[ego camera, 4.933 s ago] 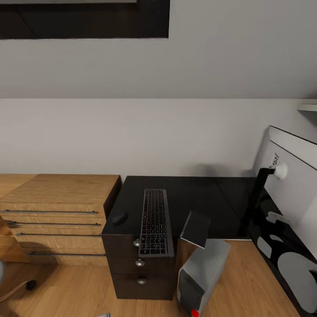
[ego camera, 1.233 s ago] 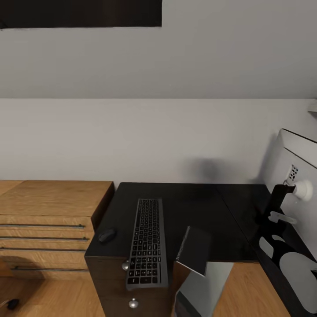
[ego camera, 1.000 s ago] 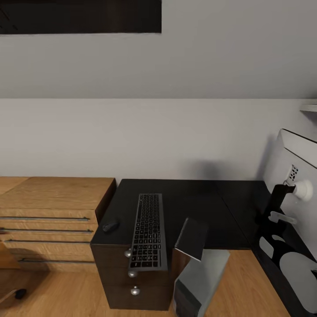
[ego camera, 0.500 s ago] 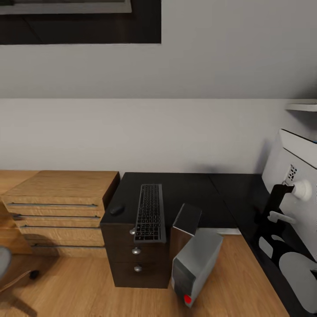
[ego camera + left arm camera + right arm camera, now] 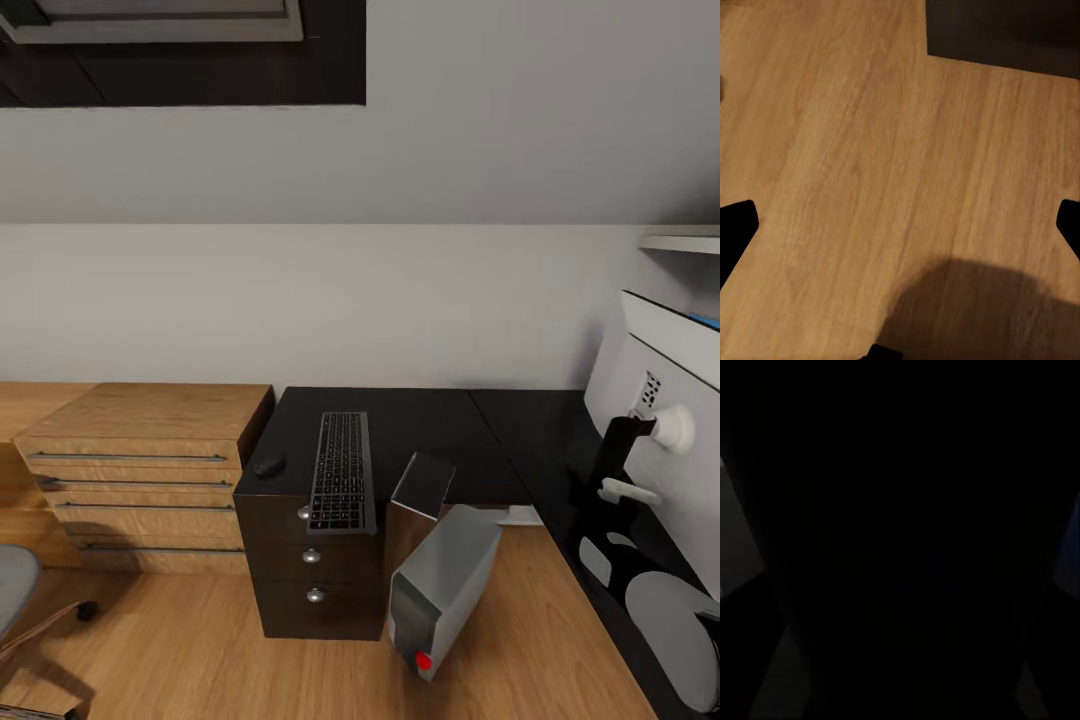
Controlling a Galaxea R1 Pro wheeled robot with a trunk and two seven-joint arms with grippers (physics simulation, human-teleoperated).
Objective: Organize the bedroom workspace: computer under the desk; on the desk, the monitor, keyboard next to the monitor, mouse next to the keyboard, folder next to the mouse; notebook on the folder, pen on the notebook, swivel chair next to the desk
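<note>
Nearest, at the lower left, the grey seat edge and one castor leg of the swivel chair [image 5: 14, 600] poke in over the wooden floor [image 5: 180, 650]; whether the folder lies on it cannot be made out from here. The left wrist view looks down on bare floorboards, with the left gripper [image 5: 900, 225] spread wide, its dark fingertips [image 5: 735, 225] at either edge and nothing between them. The right wrist view is almost wholly black, so I cannot tell how the right gripper stands or what it faces.

Further in, the grey computer [image 5: 440, 590] leans on the floor just right of the dark drawer unit of the desk [image 5: 420, 440], at the mouth of the knee space, not fully under. The monitor [image 5: 655, 460] stands at the right, on the desk's right wing as far as I can judge.

On the desktop the keyboard [image 5: 343, 472] runs near to far, its near end overhanging the front edge. The mouse [image 5: 268, 466] sits just to its left. So chair and folder lie to the robot's left, nearer the left arm. Beyond to the left stands a light wooden dresser [image 5: 140, 470], drawers closed.
</note>
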